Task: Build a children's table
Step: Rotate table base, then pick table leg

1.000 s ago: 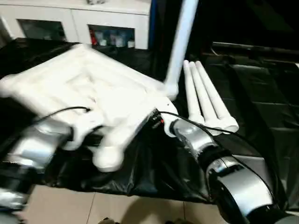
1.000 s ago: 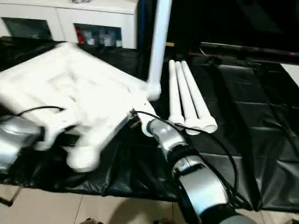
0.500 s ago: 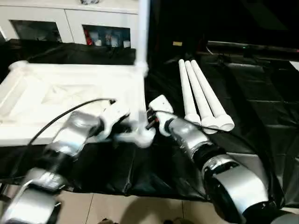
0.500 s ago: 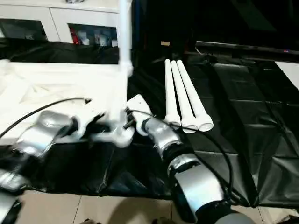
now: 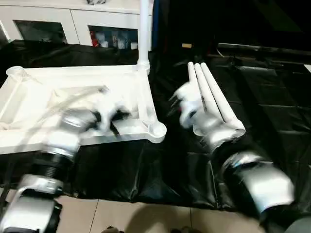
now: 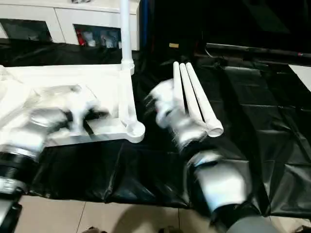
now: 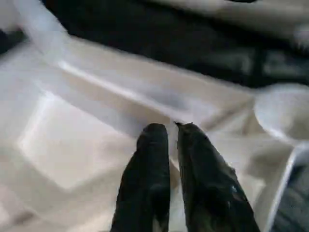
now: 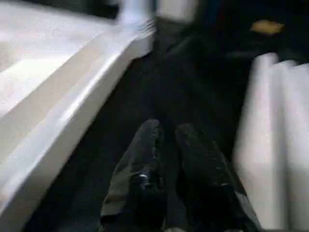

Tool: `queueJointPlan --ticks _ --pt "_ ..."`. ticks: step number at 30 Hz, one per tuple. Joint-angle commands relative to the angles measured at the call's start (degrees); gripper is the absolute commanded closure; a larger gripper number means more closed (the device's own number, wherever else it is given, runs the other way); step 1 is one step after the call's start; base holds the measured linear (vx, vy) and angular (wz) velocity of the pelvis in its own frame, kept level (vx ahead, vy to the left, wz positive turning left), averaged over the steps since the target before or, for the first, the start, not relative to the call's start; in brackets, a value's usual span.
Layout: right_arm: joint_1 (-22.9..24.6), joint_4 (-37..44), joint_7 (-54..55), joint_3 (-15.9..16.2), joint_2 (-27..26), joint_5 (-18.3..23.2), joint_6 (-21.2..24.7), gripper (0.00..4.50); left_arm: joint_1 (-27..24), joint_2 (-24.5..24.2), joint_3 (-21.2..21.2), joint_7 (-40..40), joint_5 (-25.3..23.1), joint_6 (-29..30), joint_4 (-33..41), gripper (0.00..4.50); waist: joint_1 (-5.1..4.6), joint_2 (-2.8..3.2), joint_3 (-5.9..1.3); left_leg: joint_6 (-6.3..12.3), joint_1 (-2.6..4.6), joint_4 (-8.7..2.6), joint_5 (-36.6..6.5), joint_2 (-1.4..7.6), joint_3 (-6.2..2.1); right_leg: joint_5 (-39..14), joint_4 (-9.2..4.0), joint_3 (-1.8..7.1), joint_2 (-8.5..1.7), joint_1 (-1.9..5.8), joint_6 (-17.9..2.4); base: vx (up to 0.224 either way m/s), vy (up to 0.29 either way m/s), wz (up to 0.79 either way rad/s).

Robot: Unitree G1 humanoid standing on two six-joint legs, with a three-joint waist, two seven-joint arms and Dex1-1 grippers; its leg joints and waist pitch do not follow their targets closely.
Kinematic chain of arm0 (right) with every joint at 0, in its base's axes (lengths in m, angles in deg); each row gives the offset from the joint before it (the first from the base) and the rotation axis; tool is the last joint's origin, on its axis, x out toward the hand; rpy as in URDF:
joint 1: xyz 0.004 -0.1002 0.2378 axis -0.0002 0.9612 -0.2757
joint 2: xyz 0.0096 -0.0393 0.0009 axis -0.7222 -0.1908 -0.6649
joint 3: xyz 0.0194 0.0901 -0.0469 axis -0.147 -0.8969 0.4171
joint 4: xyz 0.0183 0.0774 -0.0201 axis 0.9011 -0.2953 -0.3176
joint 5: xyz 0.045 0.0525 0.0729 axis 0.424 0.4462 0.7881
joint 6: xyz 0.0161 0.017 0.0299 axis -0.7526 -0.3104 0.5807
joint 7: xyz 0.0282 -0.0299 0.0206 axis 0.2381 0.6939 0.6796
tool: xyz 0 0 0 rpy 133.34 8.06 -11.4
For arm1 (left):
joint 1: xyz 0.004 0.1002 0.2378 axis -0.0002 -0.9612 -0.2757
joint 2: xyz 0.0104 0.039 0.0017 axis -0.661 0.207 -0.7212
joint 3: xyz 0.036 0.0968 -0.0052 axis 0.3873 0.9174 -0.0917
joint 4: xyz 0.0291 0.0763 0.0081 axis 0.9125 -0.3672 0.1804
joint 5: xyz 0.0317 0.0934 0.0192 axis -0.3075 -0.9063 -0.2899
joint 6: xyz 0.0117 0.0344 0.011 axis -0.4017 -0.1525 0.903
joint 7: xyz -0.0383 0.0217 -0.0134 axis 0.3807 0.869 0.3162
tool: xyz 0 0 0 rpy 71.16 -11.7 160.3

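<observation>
Left eye view: three legs [image 5: 214,97] lie pointing away; both tools' [image 7: 171,126] fingers nearly together, empty

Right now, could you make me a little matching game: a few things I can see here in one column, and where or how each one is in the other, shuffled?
Things:
1. tabletop
2. fitted leg
3. three loose legs
4. cabinet

Places:
A. standing upright in the tabletop's far corner socket
B. behind the black sheet, glass doors
C. lying side by side to the right
D. lying flat, rim up, on the left

Pairs: 1-D, 2-A, 3-C, 4-B
</observation>
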Motion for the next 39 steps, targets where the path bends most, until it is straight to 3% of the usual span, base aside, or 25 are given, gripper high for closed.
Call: queueJointPlan --ticks 1,3,5,9,11,12,15,16,22,25,26,28,29,32,33,37,39 --pt "-1.8 -1.8 1.4 -1.4 0.6 1.5 1.5 3.5 -1.4 0.7 -0.5 -0.9 2.1 -1.5 3.6 3.67 0.38 0.47 -4.6 0.5 0.52 -3.53 -9.5 0.97 -0.34 -5.3 -3.15 2.71 -3.36 3.69 -14.1 0.0 0.0 0.0" --pt "-2.8 -2.5 1.6 -1.6 1.2 1.7 2.3 3.39 -2.1 0.7 -0.3 -1.6 2.6 -3.4 5.2 3.61 0.4 0.54 -4.59 0.92 0.4 -3.44 -8.7 0.97 -0.24 -4.4 -3.15 2.68 -3.27 3.57 -14.5 0.0 0.0 0.0" --pt "-4.0 -3.5 2.4 -1.8 2.0 1.5 3.7 3.21 -3.8 0.7 -0.1 -2.9 3.6 -3.4 8.7 3.35 0.48 0.2 -4.68 1.27 0.33 -3.42 -8.1 1.01 -0.25 -3.7 -2.94 2.66 -3.3 3.72 -14.5 0.0 0.0 0.0" --pt "-5.2 -4.9 4.3 -2.5 2.9 0.9 5.1 2.86 -6.5 0.3 -0.3 -4.0 5.5 -2.3 13.9 3.14 0.76 0.32 -4.53 1.21 0.32 -3.39 -8.5 1.02 -0.11 -5.1 -3.01 2.67 -3.29 3.47 -13.9 0.0 0.0 0.0" --pt "-5.8 -5.7 5.6 -2.9 3.5 0.6 5.5 2.71 -8.8 -0.4 -0.9 -4.0 6.4 -0.3 18.0 2.92 0.76 0.32 -4.46 0.79 0.39 -3.42 -9.3 1.01 -0.07 -6.1 -3.13 2.63 -3.16 3.33 -13.5 0.0 0.0 0.0" --pt "-6.0 -6.0 6.1 -3.3 3.8 0.7 5.7 2.59 -10.0 -1.2 -1.3 -4.2 6.8 0.9 20.1 2.82 0.85 0.78 -4.5 0.37 0.36 -3.41 -9.5 1.08 -0.23 -5.9 -2.85 2.64 -3.3 3.4 -13.4 0.0 0.0 0.0" --pt "-6.8 -6.7 6.7 -4.0 4.2 1.3 6.1 2.36 -13.4 -3.2 -3.1 -4.2 8.5 4.5 25.9 2.59 0.81 0.44 -4.36 0.1 0.35 -3.43 -10.4 0.95 -0.11 -6.6 -2.98 2.6 -3.02 3.24 -13.0 0.0 0.0 0.0" --pt "-6.9 -6.8 6.8 -4.0 4.3 1.4 6.2 2.17 -14.5 -4.0 -3.8 -4.5 9.1 5.5 27.8 2.39 0.78 -0.17 -4.27 0.24 0.27 -3.47 -10.6 0.92 -0.04 -7.3 -3.14 2.58 -2.94 3.2 -12.6 0.0 0.0 0.0" --pt "-7.0 -7.5 6.8 -4.1 4.6 1.0 6.5 1.75 -20.2 -8.4 -8.5 -4.7 11.6 12.6 38.1 1.97 1.17 -0.05 -4.08 -0.13 0.28 -3.52 -11.0 1.02 -0.15 -8.9 -3.02 2.62 -2.96 2.92 -11.7 0.0 0.0 0.0" --pt "-7.0 -7.7 6.6 -4.2 4.4 0.8 6.7 1.52 -22.5 -9.8 -10.1 -4.7 12.8 15.5 42.0 1.76 1.11 0.3 -2.55 -0.24 0.14 -3.84 -13.3 0.71 -0.13 -11.3 -3.59 2.75 -2.64 2.15 -10.7 0.0 0.0 0.0" --pt "-7.0 -7.9 8.0 -3.9 4.4 0.3 7.0 1.46 -23.8 -10.5 -11.1 -4.1 13.5 17.2 44.8 1.65 0.98 0.23 -2.77 -0.46 0.09 -3.79 -13.3 0.86 -0.15 -10.9 -3.33 2.8 -2.73 2.38 -10.7 0.0 0.0 0.0" --pt "-7.1 -8.0 9.0 -3.3 4.4 -0.5 7.4 1.17 -24.4 -10.6 -11.6 -3.5 14.2 18.4 46.4 1.42 1.02 0.13 -2.52 -0.55 0.1 -3.81 -12.9 0.68 -0.14 -10.6 -3.37 2.77 -2.45 2.19 -10.5 0.0 0.0 0.0" --pt "-7.1 -8.2 10.6 -3.0 4.5 -1.2 8.1 1.13 -24.9 -10.6 -12.3 -2.8 14.6 19.0 47.8 1.38 1.12 0.37 -2.12 -0.72 0.07 -3.94 -13.0 0.69 -0.21 -10.5 -3.41 2.76 -2.42 1.99 -10.5 0.0 0.0 0.0" --pt "-7.3 -8.3 11.4 -4.1 4.3 -0.3 8.2 1.13 -25.7 -11.0 -13.5 -2.2 15.3 20.5 50.1 1.38 1.02 0.12 -1.61 -0.8 -0.01 -4.01 -13.2 0.6 -0.2 -8.9 -3.28 2.75 -2.28 1.94 -10.7 0.0 0.0 0.0" --pt "-7.3 -8.2 11.4 -4.5 4.2 0.1 8.1 1.13 -26.1 -11.3 -13.9 -2.0 15.4 21.0 50.9 1.38 0.96 -0.01 -1.73 -0.51 -0.12 -3.93 -12.4 0.56 -0.24 -7.7 -3.11 2.78 -2.36 2.23 -10.9 0.0 0.0 0.0" --pt "-7.3 -8.5 11.9 -5.0 4.0 0.5 9.8 1.13 -28.7 -13.0 -16.5 -1.9 17.3 25.1 54.9 1.38 0.69 -0.41 -1.21 1.25 -0.51 -3.72 -8.7 0.48 -0.06 -3.8 -2.67 2.86 -2.26 2.18 -12.0 0.0 0.0 0.0" --pt "-7.3 -8.6 11.6 -5.2 3.9 0.6 10.8 1.13 -29.6 -13.8 -17.2 -2.0 17.6 26.3 56.2 1.38 0.58 -0.54 -0.84 1.62 -0.55 -3.75 -8.6 0.54 -0.02 -4.5 -2.82 2.84 -2.28 2.08 -12.3 0.0 0.0 0.0"
